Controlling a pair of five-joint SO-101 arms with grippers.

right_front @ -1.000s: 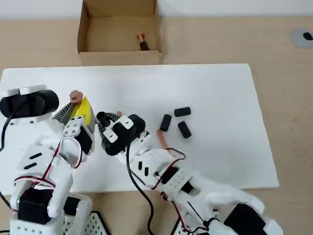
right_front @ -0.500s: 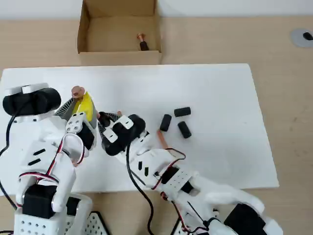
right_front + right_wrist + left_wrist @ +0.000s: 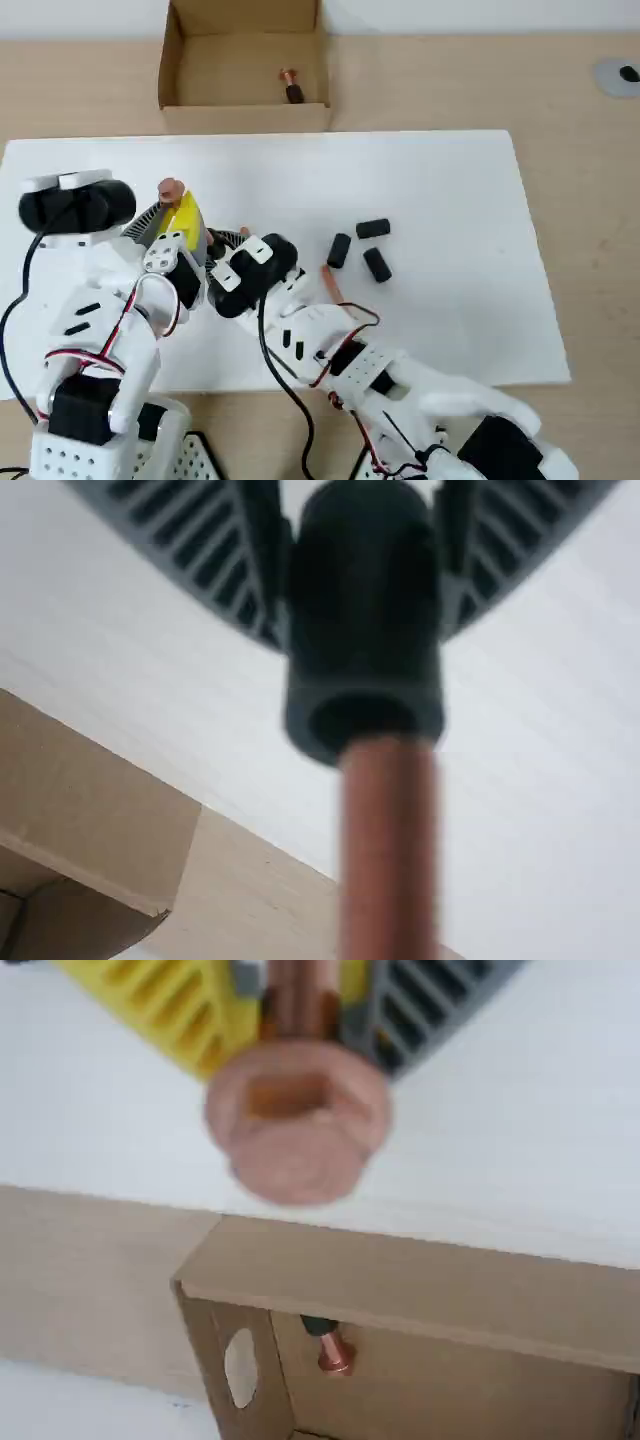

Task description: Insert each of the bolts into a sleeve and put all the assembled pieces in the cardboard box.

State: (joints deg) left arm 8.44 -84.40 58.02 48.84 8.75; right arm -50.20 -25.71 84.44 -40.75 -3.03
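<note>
My left gripper (image 3: 174, 208), with one yellow and one grey finger, is shut on a copper bolt (image 3: 171, 188) (image 3: 298, 1120); the bolt's head points toward the cardboard box (image 3: 245, 118). Just to its right, my right gripper (image 3: 214, 244) (image 3: 365, 540) is shut on a black sleeve (image 3: 365, 620). In the right wrist view a copper shaft (image 3: 388, 850) meets the sleeve's open end. One assembled piece (image 3: 291, 86) (image 3: 328, 1348) lies in the box. Three loose sleeves (image 3: 373, 228) (image 3: 339, 250) (image 3: 377, 265) and a loose bolt (image 3: 332, 283) lie on the white mat (image 3: 450, 320).
The box stands beyond the mat's far edge, on the wooden table (image 3: 580, 200); its near wall (image 3: 420, 1290) faces both grippers. The two arms' bodies crowd the mat's near side. The mat's far right is open.
My left gripper has moved right with the bolt, closing in on the right gripper and its sleeve. The right arm has stayed in place.
</note>
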